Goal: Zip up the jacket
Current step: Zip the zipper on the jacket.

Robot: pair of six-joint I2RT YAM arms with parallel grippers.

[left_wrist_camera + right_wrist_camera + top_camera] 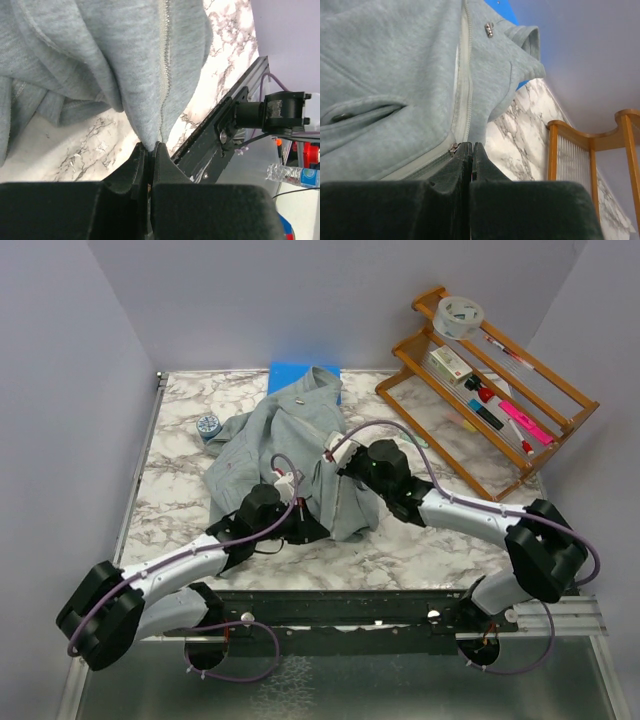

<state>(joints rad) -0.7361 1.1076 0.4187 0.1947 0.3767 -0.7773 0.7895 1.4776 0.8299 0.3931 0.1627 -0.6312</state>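
The light grey fleece jacket (290,435) lies crumpled in the middle of the marble table (420,540). My left gripper (303,527) is at its near hem. In the left wrist view the gripper (151,146) is shut on the jacket's bottom edge (145,100), right at the foot of the pale zipper (163,60). My right gripper (338,468) is over the jacket's front. In the right wrist view it (471,145) is shut at the metal zipper slider (454,148), with the pull hidden between the jaws. The zipper (465,75) runs up towards the collar.
A blue pad (290,373) lies under the jacket's far end. A small round blue tin (208,425) sits to the jacket's left. A wooden rack (490,380) with markers and a tape roll (460,315) stands at the back right. The black front rail (220,125) is close to my left gripper.
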